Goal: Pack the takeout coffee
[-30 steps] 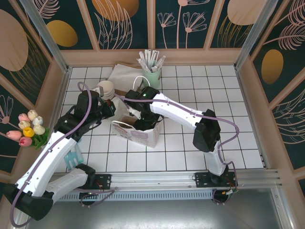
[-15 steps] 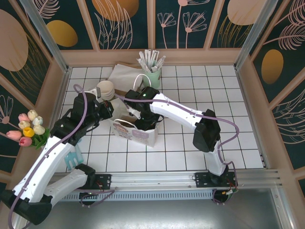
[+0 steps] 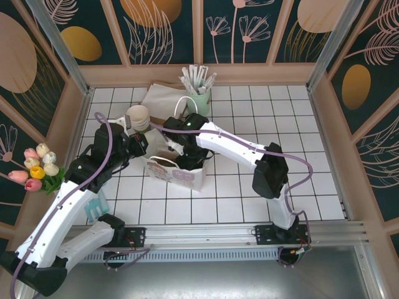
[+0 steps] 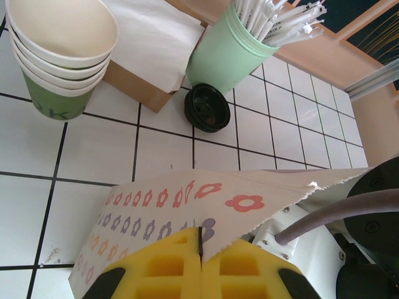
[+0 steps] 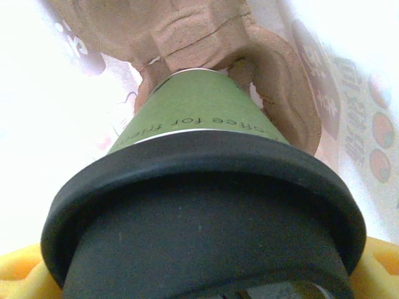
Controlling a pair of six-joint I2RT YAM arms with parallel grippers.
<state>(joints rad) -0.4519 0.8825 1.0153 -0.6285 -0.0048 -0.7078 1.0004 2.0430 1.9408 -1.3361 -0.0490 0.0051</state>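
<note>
1 lidded cup (image 5: 202, 118), 1 loose lid (image 4: 207, 107), 1 bag (image 4: 181, 199).

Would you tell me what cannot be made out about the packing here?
- Top view: the bag's contents, hidden by the right arm and bag wall.
- Right wrist view: the cup's base, hidden in the cardboard carrier; whether the right gripper grips the lid, its fingers cut off by the bottom edge.
</note>
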